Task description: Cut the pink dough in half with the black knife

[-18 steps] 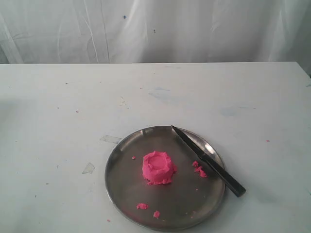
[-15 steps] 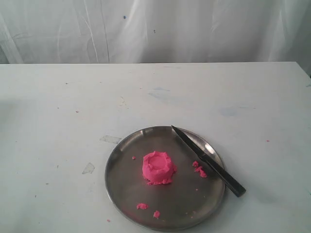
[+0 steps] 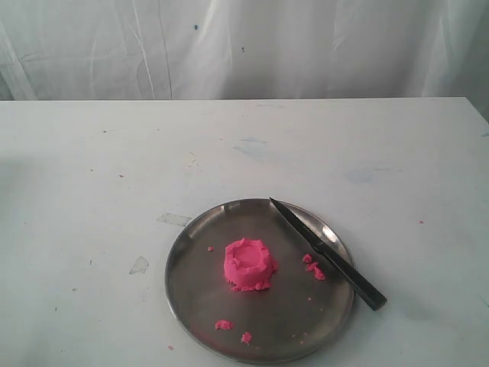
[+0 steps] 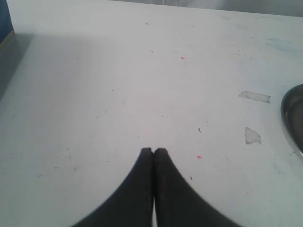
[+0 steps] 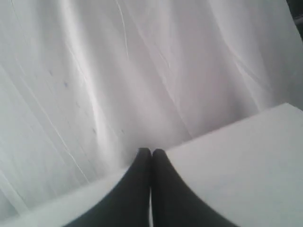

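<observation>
The pink dough [image 3: 249, 264] is one round lump with a dented top, sitting near the middle of a round steel plate [image 3: 191, 294]. The black knife [image 3: 327, 254] lies across the plate's right rim, tip pointing to the far side, handle hanging over the near right edge. Neither gripper shows in the exterior view. In the left wrist view my left gripper [image 4: 153, 151] is shut and empty above bare table, with the plate's rim [image 4: 294, 118] at the frame edge. In the right wrist view my right gripper [image 5: 151, 152] is shut and empty, facing the white curtain.
Tiny pink crumbs [image 3: 314, 267] lie on the plate beside the knife, and more crumbs [image 3: 223, 325] near its front. A white curtain [image 3: 244, 46] hangs behind the white table [image 3: 114, 153]. Two tape scraps [image 4: 254, 97] mark the table left of the plate.
</observation>
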Available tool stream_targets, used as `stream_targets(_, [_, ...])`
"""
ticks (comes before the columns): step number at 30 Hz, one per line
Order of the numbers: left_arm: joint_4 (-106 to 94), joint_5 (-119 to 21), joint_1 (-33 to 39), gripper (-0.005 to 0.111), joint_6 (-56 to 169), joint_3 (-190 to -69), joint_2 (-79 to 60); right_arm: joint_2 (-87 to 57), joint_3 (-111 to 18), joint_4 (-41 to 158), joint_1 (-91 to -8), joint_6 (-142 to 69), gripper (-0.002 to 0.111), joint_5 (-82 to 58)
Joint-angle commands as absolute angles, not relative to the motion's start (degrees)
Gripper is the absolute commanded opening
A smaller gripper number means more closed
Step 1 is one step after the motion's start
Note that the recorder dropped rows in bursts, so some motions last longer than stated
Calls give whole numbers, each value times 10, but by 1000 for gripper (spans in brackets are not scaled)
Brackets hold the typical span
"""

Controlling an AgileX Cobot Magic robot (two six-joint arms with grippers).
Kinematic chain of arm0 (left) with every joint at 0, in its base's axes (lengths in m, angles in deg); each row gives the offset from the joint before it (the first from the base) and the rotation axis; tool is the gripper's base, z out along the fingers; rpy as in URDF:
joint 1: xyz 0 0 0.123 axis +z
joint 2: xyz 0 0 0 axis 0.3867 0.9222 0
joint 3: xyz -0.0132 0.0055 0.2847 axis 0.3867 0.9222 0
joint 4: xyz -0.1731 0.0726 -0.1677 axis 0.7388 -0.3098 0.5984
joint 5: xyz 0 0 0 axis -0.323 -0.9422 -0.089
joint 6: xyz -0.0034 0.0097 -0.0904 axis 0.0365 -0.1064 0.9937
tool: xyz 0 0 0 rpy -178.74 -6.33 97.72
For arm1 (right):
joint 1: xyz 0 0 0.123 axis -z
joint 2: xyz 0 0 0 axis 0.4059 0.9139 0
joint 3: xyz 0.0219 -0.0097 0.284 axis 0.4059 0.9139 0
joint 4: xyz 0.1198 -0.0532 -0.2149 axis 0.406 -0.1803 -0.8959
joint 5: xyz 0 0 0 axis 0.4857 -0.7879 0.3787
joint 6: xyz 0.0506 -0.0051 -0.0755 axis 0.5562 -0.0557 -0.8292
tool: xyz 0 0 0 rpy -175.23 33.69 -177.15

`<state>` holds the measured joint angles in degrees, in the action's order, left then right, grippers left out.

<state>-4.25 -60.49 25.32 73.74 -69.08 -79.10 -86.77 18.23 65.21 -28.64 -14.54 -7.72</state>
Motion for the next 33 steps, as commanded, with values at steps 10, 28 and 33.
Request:
stream_targets(10, [-39,-607,256,0,737,-689,-793,-870,149,917,-290,51,0,412])
stream_targets(28, [-39,-607,255,0,737,-689,-793,-692,-138,204,-290,-415,0,-318])
stream_targets(33, [-39,-607,255,0,737,-689,-793,-574,-111,182,-300,-439,0,-349])
